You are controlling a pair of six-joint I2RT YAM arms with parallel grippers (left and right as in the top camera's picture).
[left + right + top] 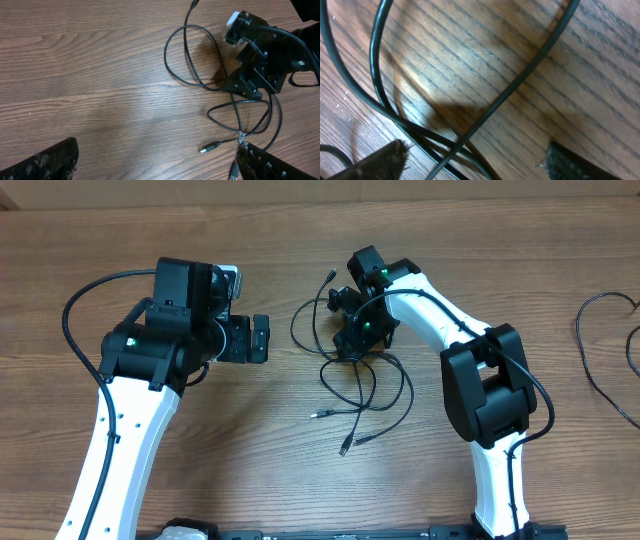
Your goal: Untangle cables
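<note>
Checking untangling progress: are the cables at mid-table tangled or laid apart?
Tangled: the cables cross in overlapping loops beneath the right gripper, and the right wrist view shows strands crossing.

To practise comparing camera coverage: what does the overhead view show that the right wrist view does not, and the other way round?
Only overhead: the left end effector, open and apart from the cables, loose plug ends, and a separate cable at the right edge. Only right wrist: a close view of cables crossing between the open fingers of the right end effector. Both: the cables on the wooden table.
</note>
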